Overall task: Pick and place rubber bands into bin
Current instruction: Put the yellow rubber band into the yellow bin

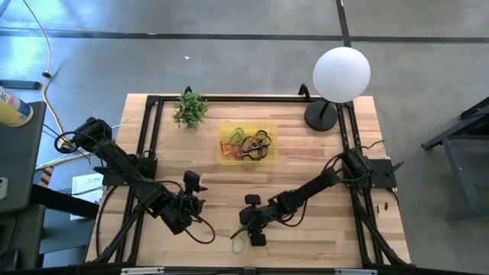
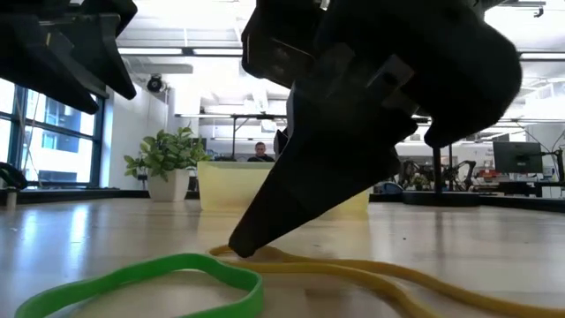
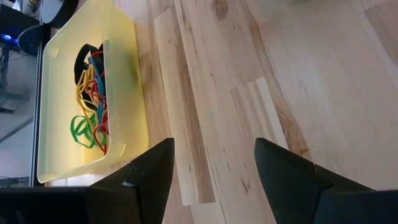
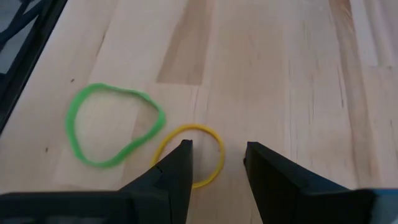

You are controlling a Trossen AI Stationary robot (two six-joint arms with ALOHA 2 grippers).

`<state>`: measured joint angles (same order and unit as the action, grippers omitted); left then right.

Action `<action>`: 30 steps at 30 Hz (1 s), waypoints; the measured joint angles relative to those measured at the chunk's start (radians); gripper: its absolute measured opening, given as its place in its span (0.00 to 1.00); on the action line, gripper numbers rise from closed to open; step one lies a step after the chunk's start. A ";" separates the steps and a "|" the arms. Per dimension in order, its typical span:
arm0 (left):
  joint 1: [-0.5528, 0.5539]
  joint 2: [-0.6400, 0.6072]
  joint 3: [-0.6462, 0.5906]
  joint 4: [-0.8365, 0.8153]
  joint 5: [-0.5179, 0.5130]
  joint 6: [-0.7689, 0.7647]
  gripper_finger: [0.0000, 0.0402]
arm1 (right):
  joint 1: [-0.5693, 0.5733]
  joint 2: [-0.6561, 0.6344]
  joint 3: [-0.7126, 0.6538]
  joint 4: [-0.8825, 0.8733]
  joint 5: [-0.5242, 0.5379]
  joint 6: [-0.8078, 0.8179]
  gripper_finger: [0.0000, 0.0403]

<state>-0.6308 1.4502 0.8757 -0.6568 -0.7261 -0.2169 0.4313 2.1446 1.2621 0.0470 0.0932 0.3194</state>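
Note:
Two loose rubber bands lie flat on the wood near the table's near edge: a green band [image 4: 112, 127] [image 2: 168, 276] and a yellow band [image 4: 208, 163] [image 2: 353, 269]. My right gripper [image 4: 217, 152] [image 1: 246, 231] is open and low over the yellow band, with one side of that loop between its fingers. The yellow bin [image 1: 247, 143] [image 3: 127, 93] stands toward the table's far side and holds several coloured bands [image 3: 90, 99]. My left gripper [image 3: 214, 155] [image 1: 197, 202] is open and hovers left of centre, facing the bin. My right gripper comes slanting down from above. One fingertip [image 2: 240, 247] reaches the table right at the yellow band's edge [image 2: 265, 256]. I cannot tell whether it touches the band. The band lies flat on the wood.
A small green plant [image 1: 189, 108] stands left of the bin, and a white globe lamp [image 1: 341, 74] on a dark base is at the far right corner. Black frame rails [image 1: 149, 137] run along the table's sides. Bare wood lies between the grippers and the bin.

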 joint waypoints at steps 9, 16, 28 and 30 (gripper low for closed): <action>0.000 0.000 0.000 -0.003 0.000 0.002 0.53 | 0.000 0.039 0.002 0.005 -0.025 0.033 0.32; 0.000 0.000 0.000 -0.004 0.000 0.002 0.53 | -0.001 0.039 0.002 -0.002 -0.026 -0.011 0.08; 0.000 0.000 0.000 -0.019 0.000 0.002 0.53 | 0.002 0.013 -0.002 -0.005 0.019 -0.064 0.01; 0.000 0.000 0.000 -0.019 0.000 0.002 0.53 | 0.002 -0.002 -0.003 -0.010 0.039 -0.078 0.01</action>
<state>-0.6312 1.4502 0.8757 -0.6758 -0.7258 -0.2150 0.4336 2.1422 1.2594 0.0366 0.1321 0.2410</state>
